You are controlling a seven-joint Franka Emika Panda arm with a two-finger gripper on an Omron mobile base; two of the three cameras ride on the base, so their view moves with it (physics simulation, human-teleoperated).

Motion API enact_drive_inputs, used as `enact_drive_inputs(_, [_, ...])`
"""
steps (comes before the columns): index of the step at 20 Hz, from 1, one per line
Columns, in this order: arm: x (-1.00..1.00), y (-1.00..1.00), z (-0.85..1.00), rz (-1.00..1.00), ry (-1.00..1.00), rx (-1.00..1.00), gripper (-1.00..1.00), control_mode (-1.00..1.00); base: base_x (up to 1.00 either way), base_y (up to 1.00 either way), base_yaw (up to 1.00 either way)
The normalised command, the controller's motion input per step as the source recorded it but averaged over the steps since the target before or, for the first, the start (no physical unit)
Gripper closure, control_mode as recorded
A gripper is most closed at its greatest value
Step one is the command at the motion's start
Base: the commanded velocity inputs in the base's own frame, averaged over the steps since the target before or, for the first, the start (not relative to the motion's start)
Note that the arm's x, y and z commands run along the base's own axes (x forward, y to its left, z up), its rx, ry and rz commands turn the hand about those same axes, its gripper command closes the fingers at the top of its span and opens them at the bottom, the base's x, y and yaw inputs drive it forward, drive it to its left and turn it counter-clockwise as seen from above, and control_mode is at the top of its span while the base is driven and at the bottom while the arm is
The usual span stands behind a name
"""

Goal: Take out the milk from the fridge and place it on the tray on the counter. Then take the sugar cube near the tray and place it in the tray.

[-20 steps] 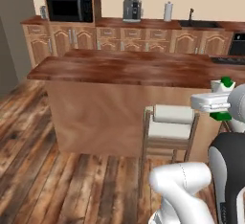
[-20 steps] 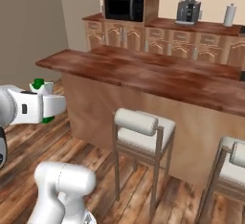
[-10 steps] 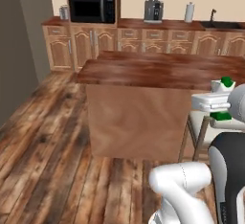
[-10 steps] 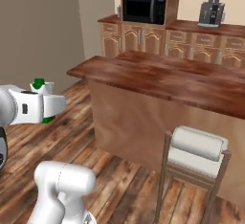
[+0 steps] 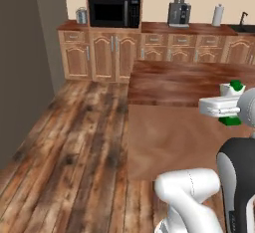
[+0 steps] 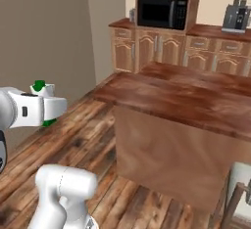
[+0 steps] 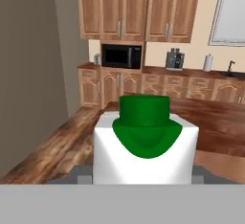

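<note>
green-topped milk [image 7: 144,146] sits clamped in my gripper [image 5: 225,105], in transit; next i need to reach the tray on the counter [image 5: 189,80].

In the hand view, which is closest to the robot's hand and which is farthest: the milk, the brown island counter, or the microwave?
1. The milk: right in the hand, at the front of the picture.
2. The island counter: just past the milk, in the middle of the room.
3. The microwave: at the back wall, under the upper cabinets.
</note>
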Motion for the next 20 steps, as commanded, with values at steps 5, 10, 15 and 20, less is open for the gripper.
enact_drive_inputs(5, [0.00,0.00,0.00,0.00,0.00,0.00,1.00,1.00,1.00,1.00,-0.12])
enact_drive_inputs(10, [0.00,0.00,0.00,0.00,0.00,0.00,1.00,1.00,1.00,1.00,-0.22])
enact_drive_inputs(15, [0.00,0.00,0.00,0.00,0.00,0.00,1.00,1.00,1.00,1.00,-0.35])
enact_drive_inputs(20, [0.00,0.00,0.00,0.00,0.00,0.00,1.00,1.00,1.00,1.00,-0.34])
